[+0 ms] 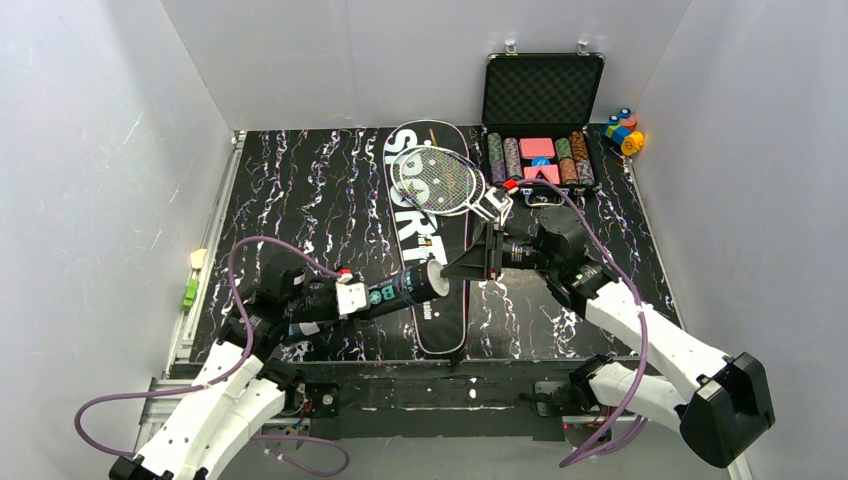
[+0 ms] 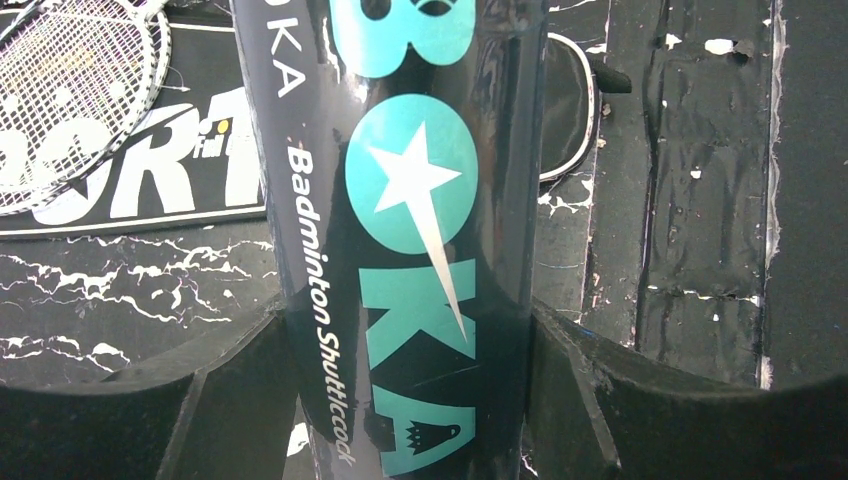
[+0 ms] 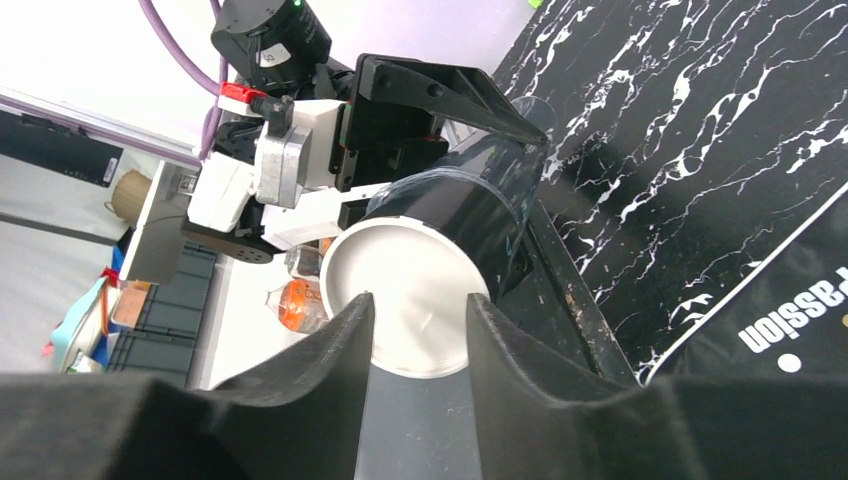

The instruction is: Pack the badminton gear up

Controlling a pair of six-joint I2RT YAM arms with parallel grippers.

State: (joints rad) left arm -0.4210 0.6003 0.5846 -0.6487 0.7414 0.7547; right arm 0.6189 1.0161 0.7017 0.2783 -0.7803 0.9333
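Observation:
My left gripper is shut on the long black tube, which bears teal "BOKA" lettering and hangs above the table, pointing right. The tube's white round lid faces my right gripper. That gripper is open, its fingertips just in front of the lid and nothing between them. Two rackets lie on the long black "SPORT" bag. No shuttlecocks show.
An open black case of poker chips stands at the back right, with small coloured blocks beside it. A green and yellow piece lies off the table's left edge. The bag's narrow end reaches the near edge.

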